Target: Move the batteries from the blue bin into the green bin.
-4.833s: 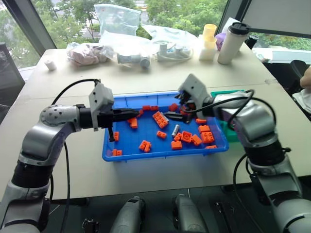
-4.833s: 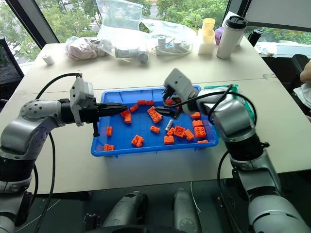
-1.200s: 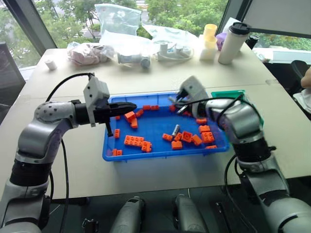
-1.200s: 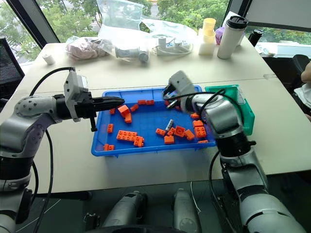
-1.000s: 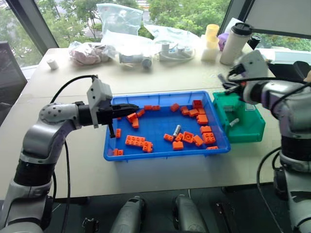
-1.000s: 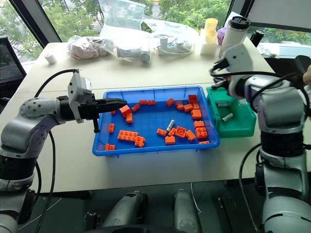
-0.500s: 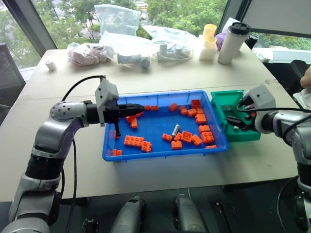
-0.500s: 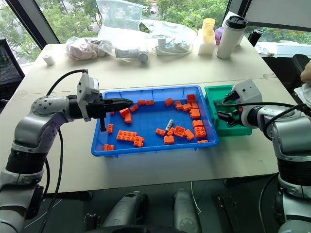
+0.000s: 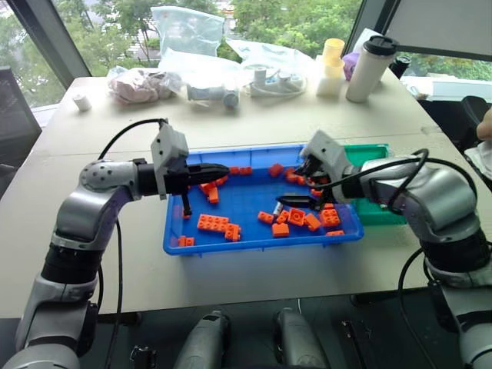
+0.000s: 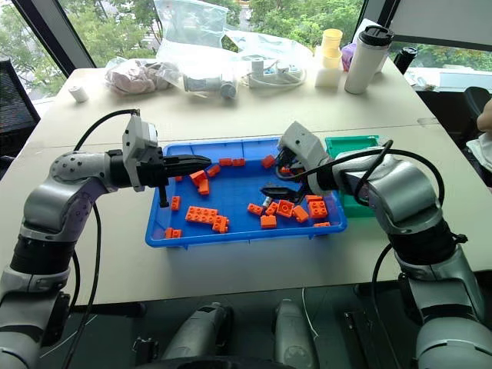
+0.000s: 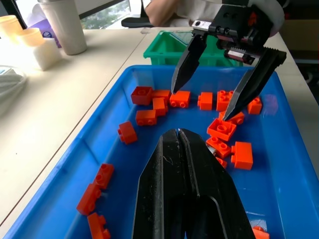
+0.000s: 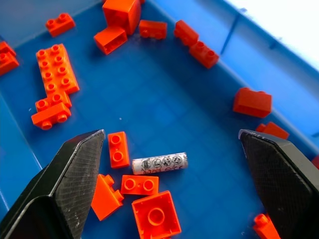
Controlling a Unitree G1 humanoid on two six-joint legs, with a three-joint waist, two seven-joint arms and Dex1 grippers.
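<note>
The blue bin (image 9: 254,244) lies mid-table, scattered with orange bricks (image 9: 214,224). One silver battery (image 12: 159,163) lies on its floor among bricks, seen in the right wrist view between my right gripper's fingers and below them. My right gripper (image 9: 297,184) hangs open over the bin's right half with nothing held; the left wrist view shows it too, right gripper (image 11: 200,104). My left gripper (image 9: 221,167) is shut and empty, pointing level across the bin's back left part. The green bin (image 9: 378,151) stands against the blue bin's right side, mostly hidden behind my right arm.
Plastic bags (image 9: 184,31), a white tumbler with a black lid (image 9: 367,68) and yellow cups (image 9: 332,60) line the table's far edge. A person's arm (image 9: 484,123) shows at the far right. Bare table lies left of and in front of the blue bin.
My right gripper has swung left from above the green bin to over the blue bin, dropped lower, and stands open. The left arm has stayed put.
</note>
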